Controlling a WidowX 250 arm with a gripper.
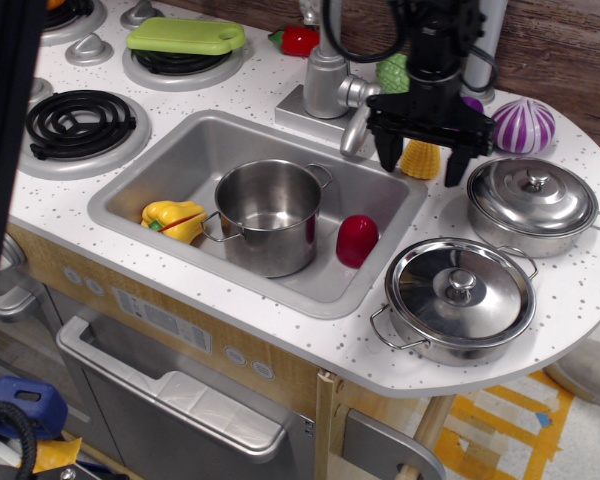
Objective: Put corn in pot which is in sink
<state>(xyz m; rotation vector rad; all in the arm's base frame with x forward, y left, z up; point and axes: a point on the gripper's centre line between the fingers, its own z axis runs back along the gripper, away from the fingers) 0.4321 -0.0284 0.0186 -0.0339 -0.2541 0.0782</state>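
The yellow corn (420, 160) lies on the white countertop just right of the sink (180, 150), partly hidden behind my gripper. My black gripper (421, 162) hangs directly over it, fingers spread wide on either side, open and empty. The tall steel pot (268, 215) stands upright and empty in the middle of the grey sink, to the lower left of the gripper.
In the sink, a yellow bell pepper (175, 219) lies left of the pot and a red toy (357, 240) right of it. Two lidded steel pots (460, 297) (532, 203) stand on the right counter. The faucet (330, 80), a purple onion (522, 124) and a green vegetable (393, 73) are behind.
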